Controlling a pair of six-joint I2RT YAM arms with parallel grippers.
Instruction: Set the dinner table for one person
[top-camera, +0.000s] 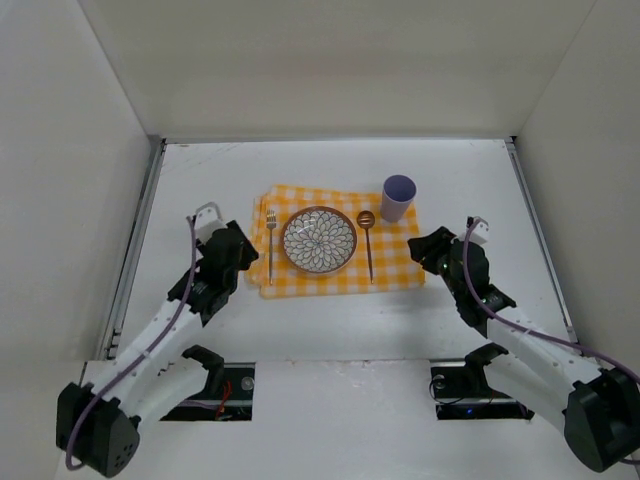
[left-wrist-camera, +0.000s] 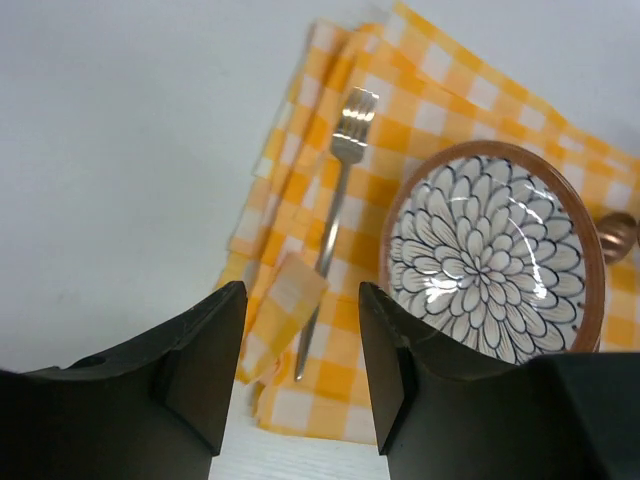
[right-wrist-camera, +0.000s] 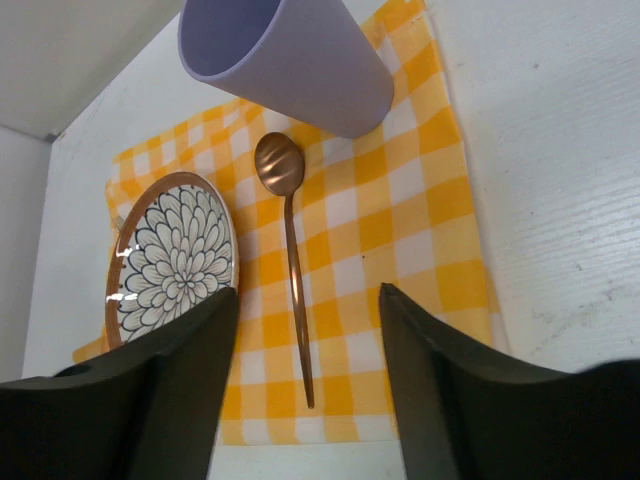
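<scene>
On the white dinner table (top-camera: 330, 330) lies a yellow-and-white checked cloth (top-camera: 390, 265). On it sit a flower-patterned plate (top-camera: 319, 240), a silver fork (top-camera: 270, 245) to its left, a copper spoon (top-camera: 367, 240) to its right and a lilac cup (top-camera: 397, 198) at the far right corner. My left gripper (top-camera: 243, 260) is open and empty, just left of the cloth's edge; its view shows the fork (left-wrist-camera: 335, 215) and plate (left-wrist-camera: 490, 255). My right gripper (top-camera: 428, 252) is open and empty beside the cloth's right edge; its view shows the spoon (right-wrist-camera: 290, 250) and cup (right-wrist-camera: 290, 60).
White walls enclose the table on three sides, with metal rails (top-camera: 135, 250) along the left and right edges. The cloth's near left corner (left-wrist-camera: 285, 310) is folded over. Two recessed arm bases (top-camera: 215, 385) sit at the near edge.
</scene>
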